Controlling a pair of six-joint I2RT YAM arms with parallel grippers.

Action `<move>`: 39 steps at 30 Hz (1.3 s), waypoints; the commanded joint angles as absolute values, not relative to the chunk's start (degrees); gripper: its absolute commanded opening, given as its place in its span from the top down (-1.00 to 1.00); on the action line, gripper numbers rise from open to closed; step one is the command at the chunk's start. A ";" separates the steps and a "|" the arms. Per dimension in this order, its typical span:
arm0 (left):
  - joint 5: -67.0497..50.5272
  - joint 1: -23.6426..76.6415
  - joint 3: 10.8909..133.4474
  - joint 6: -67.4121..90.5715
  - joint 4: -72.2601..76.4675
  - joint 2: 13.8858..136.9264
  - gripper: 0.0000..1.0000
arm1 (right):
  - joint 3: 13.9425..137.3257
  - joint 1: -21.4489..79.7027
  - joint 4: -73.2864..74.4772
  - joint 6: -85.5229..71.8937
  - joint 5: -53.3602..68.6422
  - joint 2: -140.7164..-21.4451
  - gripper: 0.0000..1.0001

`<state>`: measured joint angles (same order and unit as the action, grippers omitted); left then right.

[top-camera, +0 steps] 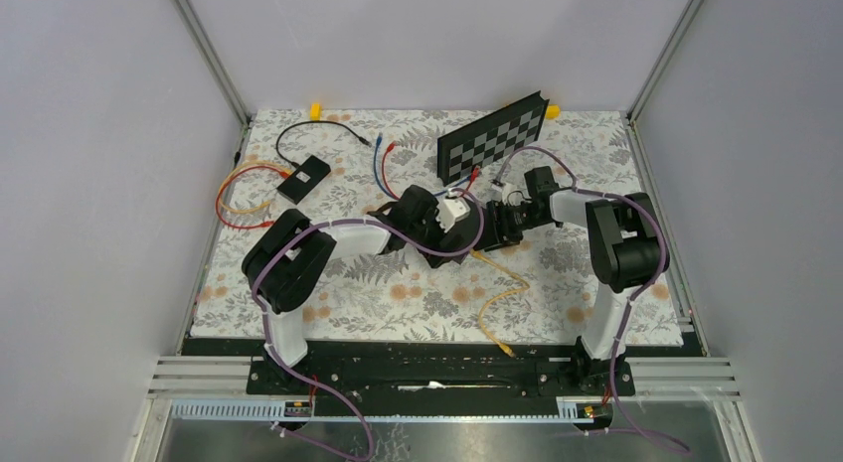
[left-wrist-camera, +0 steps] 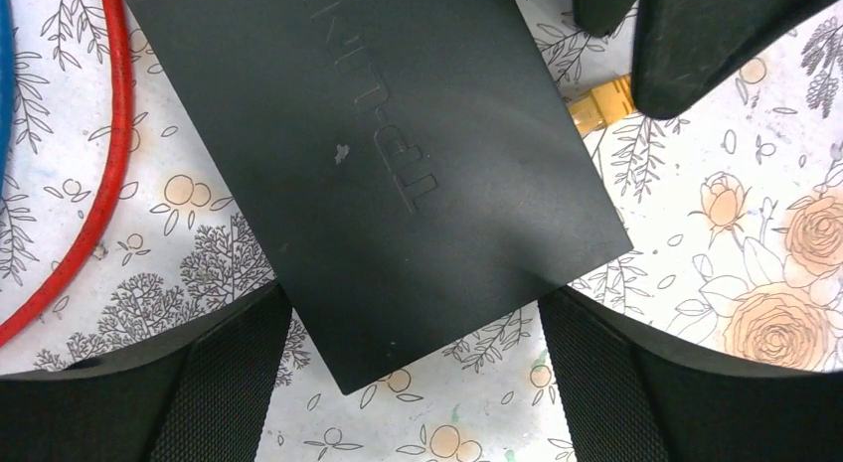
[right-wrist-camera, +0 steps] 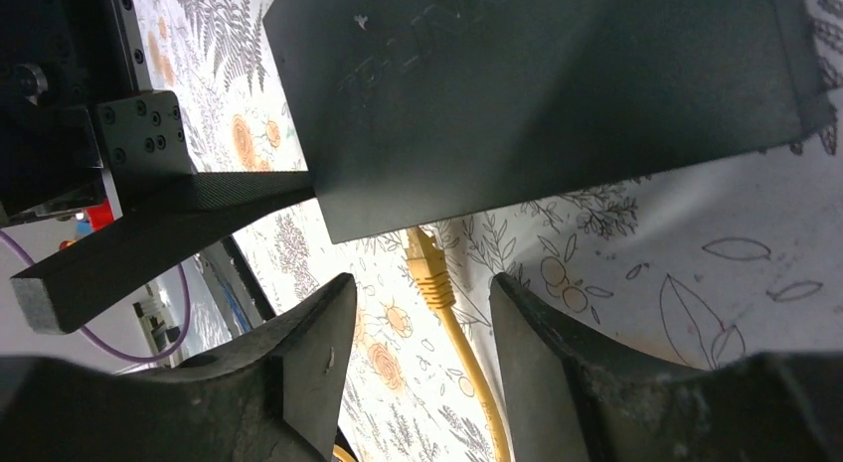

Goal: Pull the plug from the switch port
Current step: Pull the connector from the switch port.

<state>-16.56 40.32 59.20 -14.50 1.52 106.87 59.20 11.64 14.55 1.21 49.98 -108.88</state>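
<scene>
Plug (right-wrist-camera: 427, 268), yellow, is sitting seated in the black switch (left-wrist-camera: 398, 164) near the middle of the counter (top-camera: 616, 313), with its cable (top-camera: 497, 303) trailing toward the near edge. The right hand (right-wrist-camera: 420, 288) is being shown released, its fingers standing either side of the plug without touching it. The left hand (left-wrist-camera: 416, 313) is spread wide astride the switch, with no clamp visible. For the coming grasp, the plug body rather than the cable should be pinched, the switch pinned by the left hand, and the pull made straight out of the port.
</scene>
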 commanded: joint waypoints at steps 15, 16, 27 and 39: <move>-20.60 40.52 57.81 -7.06 4.79 108.72 -0.73 | 63.43 12.57 19.27 7.56 55.28 -117.38 0.08; -20.59 40.52 57.71 -7.07 4.75 108.79 -0.73 | 63.72 12.57 19.73 7.91 55.50 -117.68 0.08; -21.07 40.51 56.83 -6.48 5.78 108.08 -0.73 | 68.02 12.57 27.24 13.45 58.56 -121.92 0.11; -21.64 40.51 56.23 -6.03 6.41 107.61 -0.73 | 70.86 12.57 31.14 15.61 57.41 -124.63 0.16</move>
<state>-19.05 40.10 57.82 -8.73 6.07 107.11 70.76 11.46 27.53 12.29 61.19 -121.67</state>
